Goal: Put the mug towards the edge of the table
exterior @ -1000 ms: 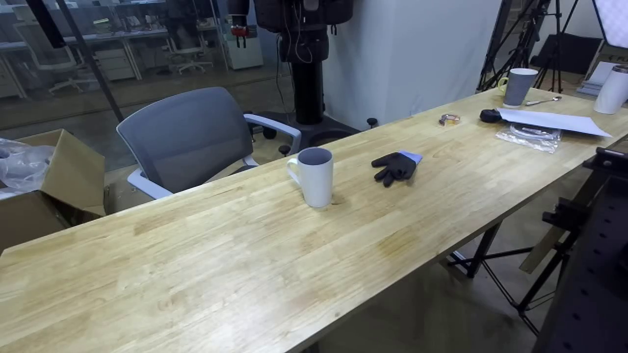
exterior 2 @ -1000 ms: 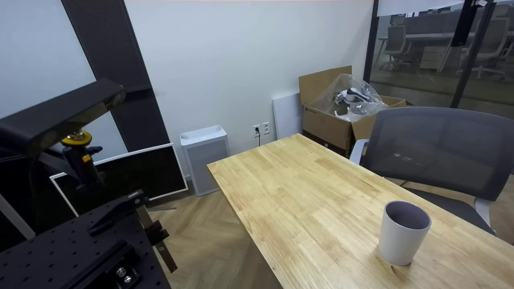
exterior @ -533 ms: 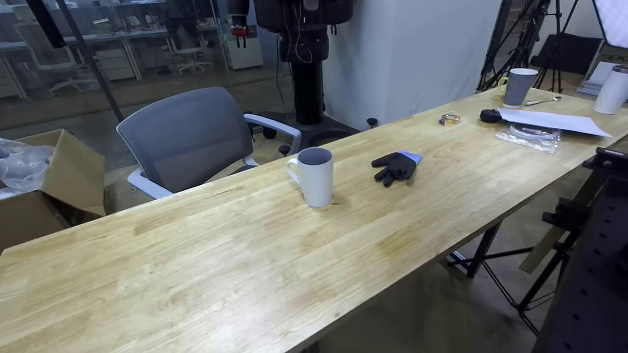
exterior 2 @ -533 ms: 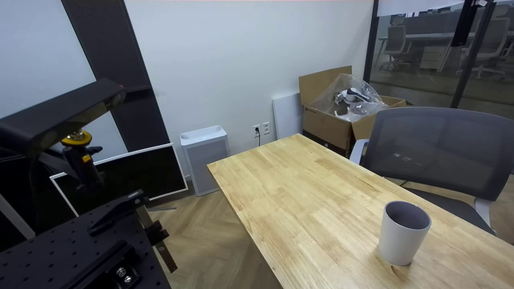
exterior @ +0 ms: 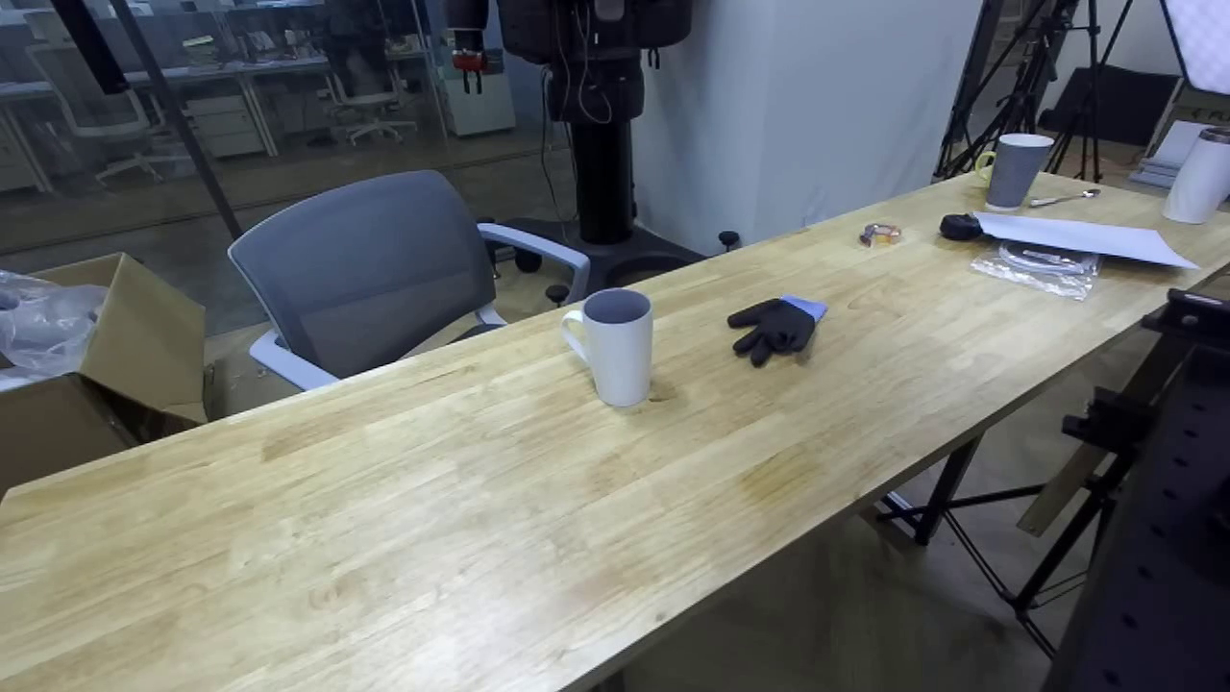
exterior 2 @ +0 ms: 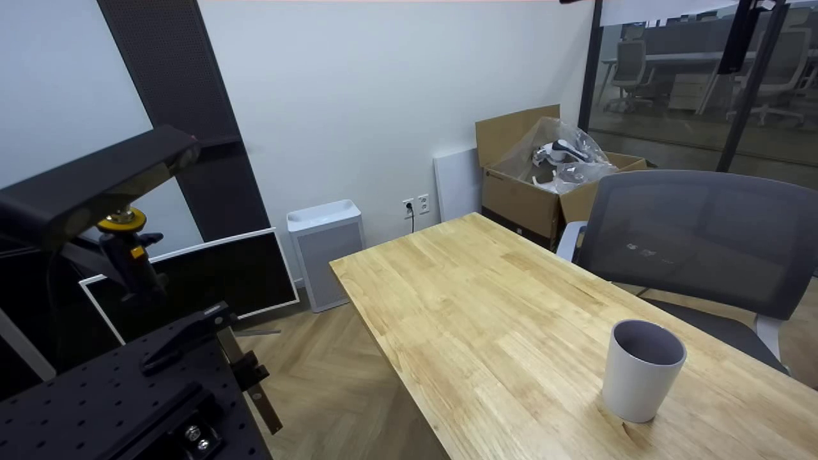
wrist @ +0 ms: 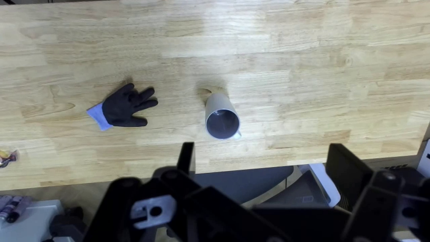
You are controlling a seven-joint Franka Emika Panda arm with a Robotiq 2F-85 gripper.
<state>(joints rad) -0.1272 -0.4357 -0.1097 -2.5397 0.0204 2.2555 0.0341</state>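
Table, mug well below end effector

You've got a pale wall across the back in an exterior view, a dark panel slanting down beside it — and herringbone flooring below. Two wall sockets sit low there, near a white floor-standing unit, with an open cardboard box towards the corner. Through the glass partition you're seeing desks and office chairs. A grey mesh chair shows in both exterior views — and a bright panel fills a top corner.
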